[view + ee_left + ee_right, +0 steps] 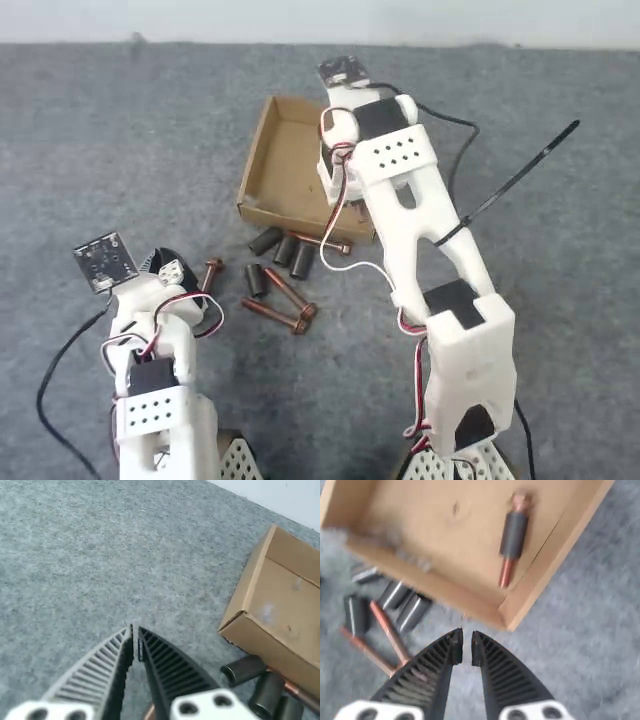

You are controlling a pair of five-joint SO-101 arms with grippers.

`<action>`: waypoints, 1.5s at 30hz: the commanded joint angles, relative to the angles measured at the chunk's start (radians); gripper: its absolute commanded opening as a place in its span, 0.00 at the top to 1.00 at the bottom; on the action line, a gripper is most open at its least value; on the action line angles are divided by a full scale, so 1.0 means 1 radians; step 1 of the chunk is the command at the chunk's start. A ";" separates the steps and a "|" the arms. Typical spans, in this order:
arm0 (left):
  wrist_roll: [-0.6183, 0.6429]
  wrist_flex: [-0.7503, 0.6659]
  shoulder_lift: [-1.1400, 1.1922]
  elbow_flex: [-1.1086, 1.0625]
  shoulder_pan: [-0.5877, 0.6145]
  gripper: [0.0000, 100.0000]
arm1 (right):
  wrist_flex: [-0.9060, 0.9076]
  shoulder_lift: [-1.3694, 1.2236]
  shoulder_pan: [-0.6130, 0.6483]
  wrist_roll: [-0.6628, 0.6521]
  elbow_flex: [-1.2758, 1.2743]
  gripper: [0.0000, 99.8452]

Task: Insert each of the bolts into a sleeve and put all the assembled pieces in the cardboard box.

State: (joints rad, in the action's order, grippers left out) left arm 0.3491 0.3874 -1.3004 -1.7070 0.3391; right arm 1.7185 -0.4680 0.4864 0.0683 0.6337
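On the grey carpeted desk (120,150), I am seeing the shallow brown cardboard box (290,170) lying open at the far middle, and my right wrist camera is looking into it. One copper-coloured bolt pushed through a black sleeve (514,535) is lying on the box floor near a corner. The right hand (466,632) is hanging just outside that corner over bare carpet. Its ribbed black fingers (437,660) are drawn nearly together with nothing between them. The white right arm (420,200) is stretching from the near edge across the box's right side. Just in front of the box, four short black cylindrical sleeves (285,248) are lying loose. Three long copper-coloured metal bolts (290,290) are lying among them, one (320,240) close along the box's front wall. A fourth copper bolt (212,270) is lying apart, just beside the white left arm (150,340) at the near left. The left hand (135,630) is pointing over bare carpet, the box and three sleeves off to one side. Its tips are closed almost to touching. A sliver of copper (149,711) is showing low between its fingers, and I cannot tell whether it is being gripped.
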 commanded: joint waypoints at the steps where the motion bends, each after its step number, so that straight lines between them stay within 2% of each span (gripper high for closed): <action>1: -0.009 -0.006 -0.026 0.015 0.000 0.98 | 0.077 0.094 0.035 0.003 0.049 0.99; 11: -0.009 -0.006 -0.026 0.015 0.000 0.98 | 0.073 0.234 0.050 0.002 -0.190 0.99; 18: -0.009 -0.006 -0.026 0.015 0.000 0.98 | -0.001 0.260 0.077 0.014 -0.345 0.99; 25: -0.009 -0.006 -0.026 0.015 0.000 0.98 | -0.182 0.260 0.183 0.164 -0.485 0.99; 31: -0.009 -0.006 -0.026 0.015 0.000 0.98 | -0.427 0.259 0.185 0.313 -0.611 0.99; 38: -0.011 -0.006 -0.026 0.015 -0.002 0.98 | -0.573 0.260 0.197 0.330 -0.634 0.99; 45: -0.011 -0.009 -0.026 0.015 -0.012 0.98 | -0.579 0.257 0.194 0.331 -0.640 0.99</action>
State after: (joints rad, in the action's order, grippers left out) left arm 0.3491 0.3874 -1.3004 -1.7070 0.3391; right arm 1.1508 -0.2808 0.6690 0.3905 -0.0092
